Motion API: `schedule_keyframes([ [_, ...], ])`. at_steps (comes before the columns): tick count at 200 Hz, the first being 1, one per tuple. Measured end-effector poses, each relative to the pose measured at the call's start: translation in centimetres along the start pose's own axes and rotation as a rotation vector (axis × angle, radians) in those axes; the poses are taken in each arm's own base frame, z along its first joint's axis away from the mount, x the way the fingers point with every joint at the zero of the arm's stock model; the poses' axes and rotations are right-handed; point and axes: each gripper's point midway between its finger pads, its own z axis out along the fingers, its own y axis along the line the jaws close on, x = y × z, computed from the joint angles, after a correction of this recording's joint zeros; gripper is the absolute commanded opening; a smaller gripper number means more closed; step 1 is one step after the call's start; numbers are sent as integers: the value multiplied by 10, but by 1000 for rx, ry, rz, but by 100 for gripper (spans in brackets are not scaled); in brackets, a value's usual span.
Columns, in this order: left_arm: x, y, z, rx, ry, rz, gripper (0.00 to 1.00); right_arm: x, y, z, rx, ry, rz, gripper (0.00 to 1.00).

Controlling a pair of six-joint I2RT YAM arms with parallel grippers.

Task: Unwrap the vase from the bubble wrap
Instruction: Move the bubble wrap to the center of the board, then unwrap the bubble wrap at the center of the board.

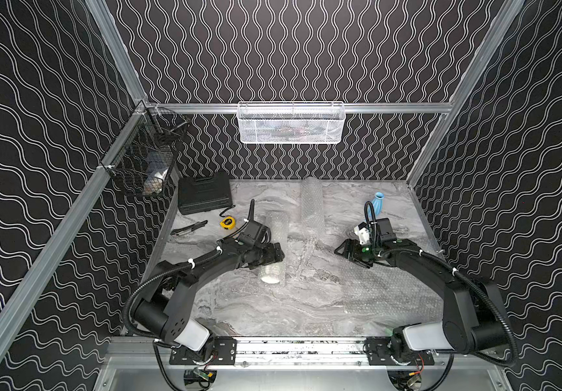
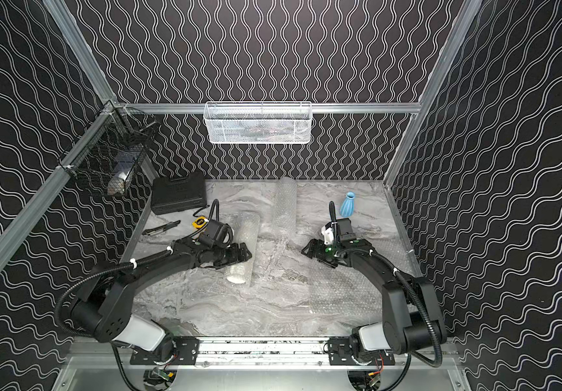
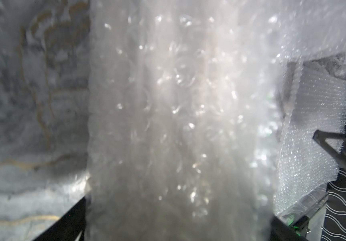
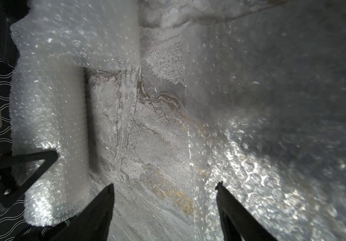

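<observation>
A long roll of bubble wrap (image 1: 277, 237) lies on the marble table, and the white end of a vase (image 1: 270, 276) shows at its near end. My left gripper (image 1: 274, 255) straddles the middle of the roll. In the left wrist view the roll (image 3: 178, 125) fills the gap between the jaws, and my left gripper (image 3: 178, 210) is shut on it. To the right, my right gripper (image 1: 339, 252) hangs open and empty over bare table, with its fingertips (image 4: 110, 186) apart. A flat sheet of bubble wrap (image 1: 391, 287) lies under the right arm.
A blue vase (image 1: 377, 203) stands unwrapped at the back right. Another bubble wrap roll (image 1: 311, 203) lies at the back centre. A black case (image 1: 204, 196), a yellow tape measure (image 1: 227, 222) and a black knife (image 1: 190, 228) sit back left. A black wire basket (image 1: 144, 159) and a white mesh basket (image 1: 291, 123) hang on the walls.
</observation>
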Motion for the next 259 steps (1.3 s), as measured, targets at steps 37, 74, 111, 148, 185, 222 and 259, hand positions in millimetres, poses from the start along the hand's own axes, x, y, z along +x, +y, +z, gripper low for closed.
schedule_keyframes([
  [37, 32, -3, 3, 4, -18, -12, 90, 8, 8, 15, -4, 29, -21, 77],
  [74, 49, -12, 9, 59, -39, -40, 98, 18, 17, 30, -5, 63, -41, 77],
  [111, 51, -21, 5, 79, -13, -38, 100, 23, 36, 44, -22, 88, -76, 77],
  [148, 36, -55, -18, 148, -25, 70, 100, 22, 63, 54, -54, 101, -121, 77],
  [185, 37, -60, -24, 159, -13, 150, 100, 26, 90, 63, -91, 124, -171, 75],
  [222, 45, -54, -20, 155, 19, 158, 94, 32, 100, 72, -98, 146, -182, 71],
  [259, 48, -51, -18, 155, 32, 173, 85, 35, 103, 74, -95, 147, -188, 68],
])
